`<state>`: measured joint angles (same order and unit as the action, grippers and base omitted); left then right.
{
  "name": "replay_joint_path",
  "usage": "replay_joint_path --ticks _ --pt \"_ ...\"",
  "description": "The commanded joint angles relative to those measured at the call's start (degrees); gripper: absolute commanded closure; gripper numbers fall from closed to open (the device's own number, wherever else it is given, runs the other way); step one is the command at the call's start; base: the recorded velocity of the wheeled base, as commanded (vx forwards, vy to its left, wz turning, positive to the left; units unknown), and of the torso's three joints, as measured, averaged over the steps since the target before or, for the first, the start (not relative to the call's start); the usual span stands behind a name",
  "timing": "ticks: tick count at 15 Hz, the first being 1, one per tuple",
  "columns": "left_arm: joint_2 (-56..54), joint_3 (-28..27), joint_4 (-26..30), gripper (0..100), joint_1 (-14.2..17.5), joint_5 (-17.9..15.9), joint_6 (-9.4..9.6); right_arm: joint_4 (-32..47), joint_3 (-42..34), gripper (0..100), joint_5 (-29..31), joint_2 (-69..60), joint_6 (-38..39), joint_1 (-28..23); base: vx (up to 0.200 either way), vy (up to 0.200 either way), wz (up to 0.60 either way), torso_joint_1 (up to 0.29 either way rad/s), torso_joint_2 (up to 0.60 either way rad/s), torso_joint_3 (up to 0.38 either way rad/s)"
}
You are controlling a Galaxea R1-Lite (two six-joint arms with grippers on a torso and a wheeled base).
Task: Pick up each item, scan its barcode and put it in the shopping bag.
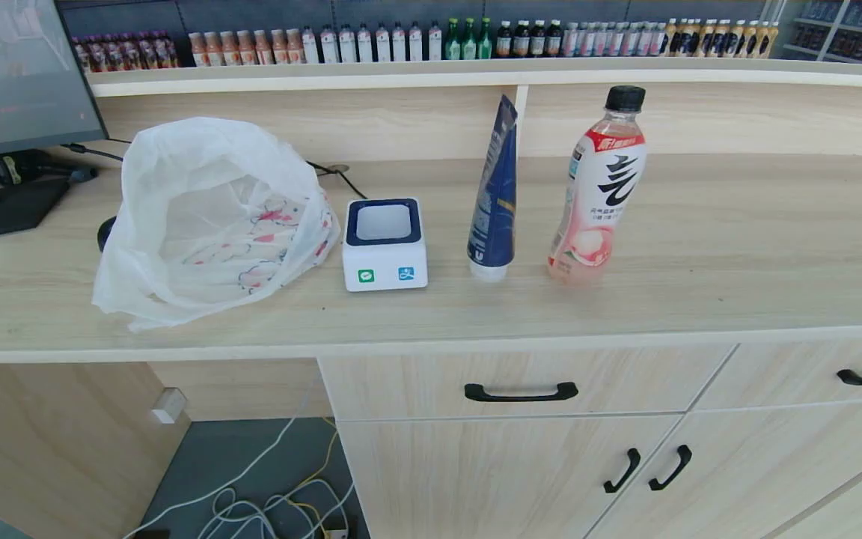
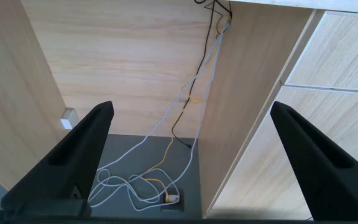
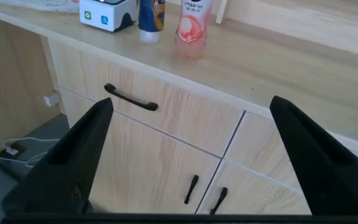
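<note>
A white plastic shopping bag [image 1: 206, 217] lies open on the left of the wooden counter [image 1: 738, 254]. Beside it sits a white cube scanner [image 1: 384, 243] with a dark-rimmed window on top. To its right a blue tube [image 1: 494, 202] stands on its cap, then a pink drink bottle [image 1: 599, 187] with a black cap. My left gripper [image 2: 191, 109] is open below the counter, facing a recess with cables. My right gripper [image 3: 191, 102] is open in front of the drawers, below the bottle [image 3: 193, 28], the tube [image 3: 151, 18] and the scanner [image 3: 104, 12].
A monitor [image 1: 19, 75] stands at the counter's far left. A raised shelf with rows of bottles [image 1: 431, 41] runs along the back. Drawers and doors with black handles [image 1: 521, 391] lie under the counter. Loose cables [image 2: 148, 186] cover the recess floor.
</note>
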<state>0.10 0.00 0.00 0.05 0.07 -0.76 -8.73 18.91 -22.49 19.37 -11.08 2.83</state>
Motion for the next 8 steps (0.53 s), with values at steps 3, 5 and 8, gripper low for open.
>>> replay_joint_path --ticks 3,5,8 --pt "-0.01 0.00 0.00 0 0.04 0.01 -0.04 -0.50 -2.30 0 -1.59 9.37 -10.89 6.05 0.000 0.000 0.00 0.000 0.00 0.000" --pt "-0.01 0.00 0.00 0 0.04 0.01 -0.04 -0.59 -0.19 0 -1.50 14.73 -13.18 8.25 0.000 0.000 0.00 0.000 0.00 0.000" --pt "-0.01 0.00 0.00 0 0.04 0.01 -0.04 -0.85 7.46 0 -1.33 25.19 -17.31 8.33 0.000 0.000 0.00 0.000 0.00 0.000"
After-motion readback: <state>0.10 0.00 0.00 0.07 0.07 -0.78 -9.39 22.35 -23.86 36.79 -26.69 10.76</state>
